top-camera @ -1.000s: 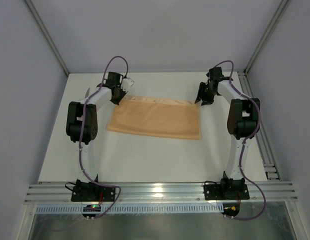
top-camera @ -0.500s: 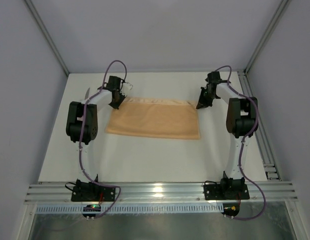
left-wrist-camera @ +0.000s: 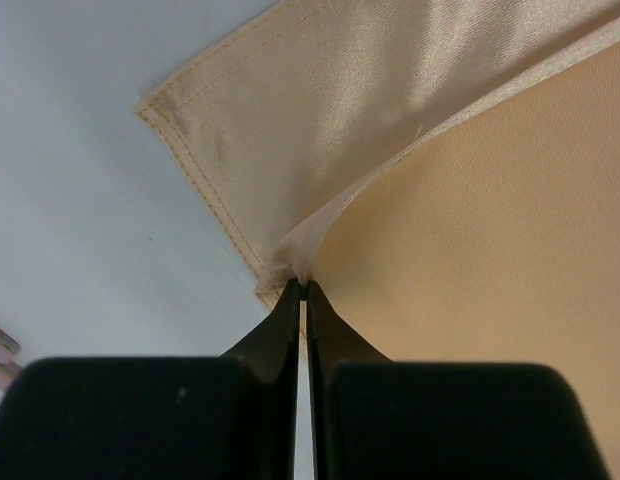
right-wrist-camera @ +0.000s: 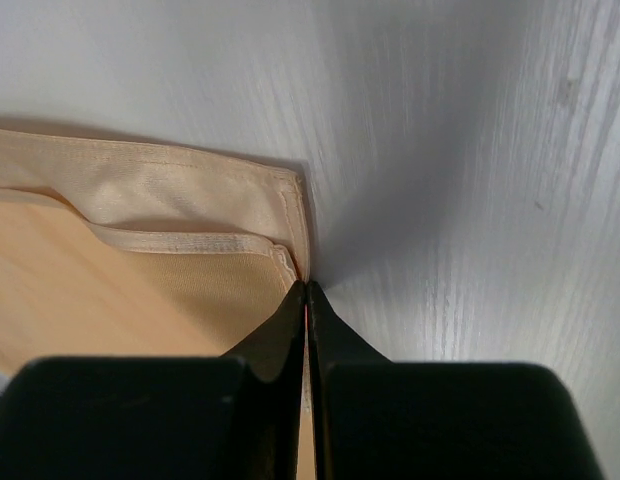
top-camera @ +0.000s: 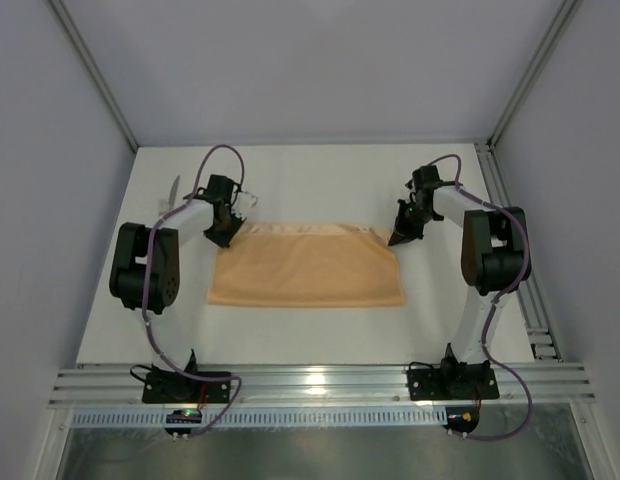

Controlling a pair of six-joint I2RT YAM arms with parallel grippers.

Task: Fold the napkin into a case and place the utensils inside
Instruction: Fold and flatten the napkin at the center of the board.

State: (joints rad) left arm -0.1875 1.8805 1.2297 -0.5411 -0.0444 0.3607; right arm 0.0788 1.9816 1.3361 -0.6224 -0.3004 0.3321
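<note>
White tabletop [top-camera: 290,335], grey walls all round, and a metal rail [top-camera: 320,380] along the near edge where both my arms are bolted down. The napkin [top-camera: 305,268] is lying in the middle of the table, doubled over into a wide peach-orange rectangle with the long side running left to right. My left gripper [top-camera: 228,238] is down at its far left corner, jaws squeezed together on the corner of the top layer. On the left wrist cam the cloth bunches up a bit right at the tips, and the shinier bottom layer sticks out past it with its stitched hem showing. My right gripper [top-camera: 395,238] is doing the mirror thing at the far right corner: jaws closed, with the napkin's right edge caught between the tips just at the corner of the upper layer. A strip of the lower layer peeks out beyond there too, so the two layers aren't lined up along the far side. At least two utensils sit on the bare table beyond my left forearm, apart from the napkin. Only a silvery pointed bit and two pinkish ends show, so I can't tell much more.
</note>
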